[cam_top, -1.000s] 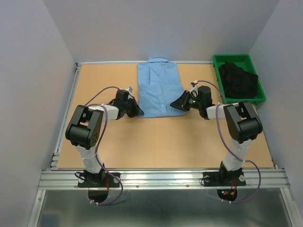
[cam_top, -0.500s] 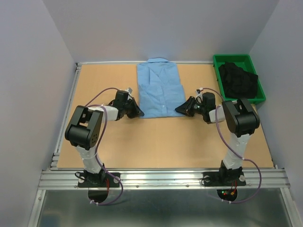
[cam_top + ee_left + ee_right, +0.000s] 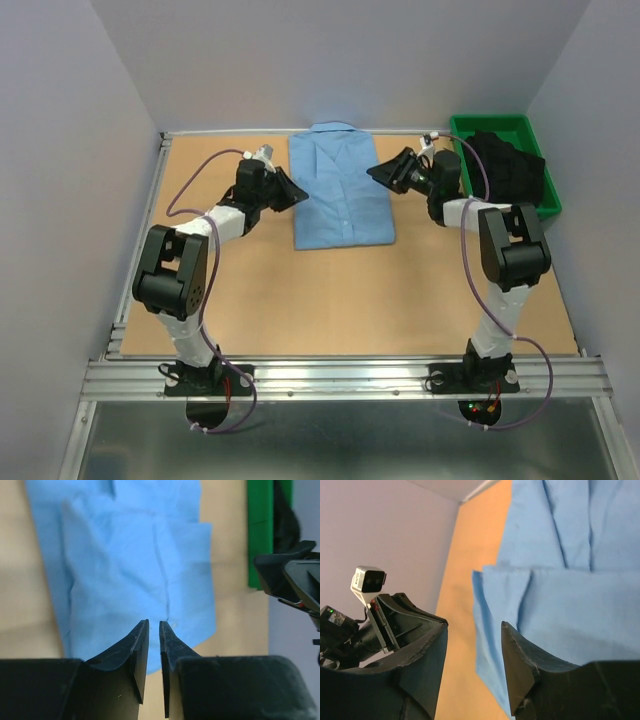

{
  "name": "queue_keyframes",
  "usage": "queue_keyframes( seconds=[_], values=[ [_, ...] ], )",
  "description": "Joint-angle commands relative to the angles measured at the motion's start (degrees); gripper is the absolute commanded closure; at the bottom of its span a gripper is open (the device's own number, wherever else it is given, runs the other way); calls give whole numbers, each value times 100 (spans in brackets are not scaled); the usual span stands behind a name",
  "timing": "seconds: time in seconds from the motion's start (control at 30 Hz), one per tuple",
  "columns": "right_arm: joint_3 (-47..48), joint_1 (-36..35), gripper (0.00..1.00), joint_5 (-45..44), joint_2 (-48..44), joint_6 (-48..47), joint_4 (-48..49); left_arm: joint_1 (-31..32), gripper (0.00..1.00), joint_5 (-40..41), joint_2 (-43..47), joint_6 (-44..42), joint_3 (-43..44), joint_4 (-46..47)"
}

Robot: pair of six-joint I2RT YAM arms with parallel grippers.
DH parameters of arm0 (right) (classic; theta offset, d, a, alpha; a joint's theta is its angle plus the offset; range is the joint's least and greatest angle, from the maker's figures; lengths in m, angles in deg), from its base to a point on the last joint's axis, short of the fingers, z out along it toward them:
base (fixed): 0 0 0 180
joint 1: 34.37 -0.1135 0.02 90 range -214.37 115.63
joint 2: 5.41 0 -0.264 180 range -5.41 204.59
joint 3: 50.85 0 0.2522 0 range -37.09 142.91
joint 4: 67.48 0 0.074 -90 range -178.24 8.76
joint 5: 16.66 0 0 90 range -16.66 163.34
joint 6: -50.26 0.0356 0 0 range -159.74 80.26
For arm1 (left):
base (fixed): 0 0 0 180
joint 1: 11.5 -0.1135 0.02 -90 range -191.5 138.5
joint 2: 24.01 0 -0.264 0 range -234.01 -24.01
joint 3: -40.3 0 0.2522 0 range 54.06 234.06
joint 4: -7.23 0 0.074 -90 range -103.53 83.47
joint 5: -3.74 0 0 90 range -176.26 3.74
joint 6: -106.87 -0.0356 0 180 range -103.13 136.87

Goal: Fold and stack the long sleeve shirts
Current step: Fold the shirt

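Observation:
One light blue long sleeve shirt lies folded into a narrow rectangle at the back middle of the table, collar toward the far wall. It also shows in the left wrist view and the right wrist view. My left gripper hovers at the shirt's left edge, its jaws nearly together with nothing between them. My right gripper is at the shirt's right edge, near the upper part. Its jaws stand open and empty above the shirt's edge.
A green bin at the back right holds a dark crumpled garment, just behind my right arm. The brown tabletop is bounded by a metal rail and grey walls on three sides.
Both grippers have moved from the shirt's near corners toward the far end along its sides. The right jaws now stand open. The shirt's near edge looks slightly wider and shifted right.

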Motion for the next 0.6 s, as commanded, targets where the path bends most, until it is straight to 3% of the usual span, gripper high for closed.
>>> queue_keyframes(
  seconds=[0.0,0.37,0.57],
  values=[
    [1076,-183,47,-36,696,176,283,37,74,-236,-560,189,603,703],
    [1966,-167,46,-185,2445,387,388,-174,81,-140,-2072,154,1315,817],
    [1720,79,46,-247,2447,247,353,-324,81,-333,-2241,198,1298,870]
  ],
)
